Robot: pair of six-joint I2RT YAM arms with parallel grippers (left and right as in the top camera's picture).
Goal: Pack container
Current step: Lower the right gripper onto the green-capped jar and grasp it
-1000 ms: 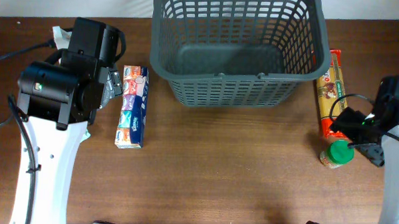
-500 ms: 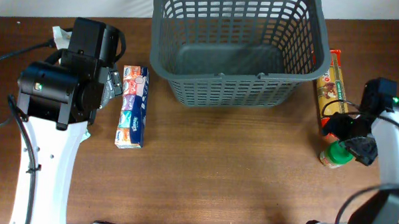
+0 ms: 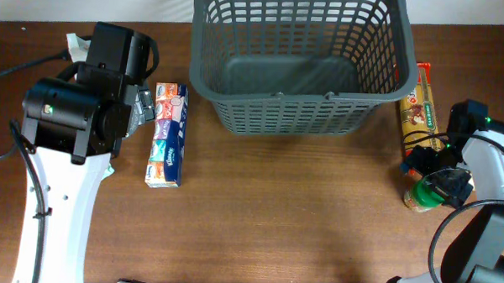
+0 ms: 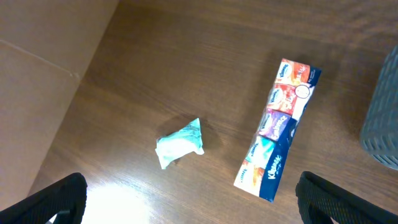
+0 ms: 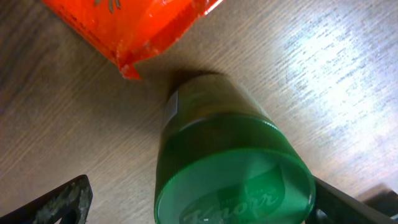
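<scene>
The dark grey lattice basket (image 3: 295, 109) stands at the back middle, with nothing showing inside. A green-lidded jar (image 3: 427, 194) stands upright at the right, and fills the right wrist view (image 5: 233, 168). My right gripper (image 3: 440, 183) is open with its fingers on either side of the jar lid; one finger looks close to the lid, the other stands apart. An orange snack packet (image 3: 419, 118) lies beside the basket (image 5: 137, 25). A pack of tissues (image 3: 166, 134) lies left of the basket (image 4: 278, 127). My left gripper (image 4: 189, 199) is open, above the table, holding nothing.
A small crumpled teal wrapper (image 4: 180, 142) lies left of the tissue pack. The basket's corner shows at the right edge of the left wrist view (image 4: 382, 118). The left arm's body (image 3: 76, 118) covers the table's left side.
My right gripper has moved in over the green-lidded jar, the arm swinging left and down. The left arm has not moved.
</scene>
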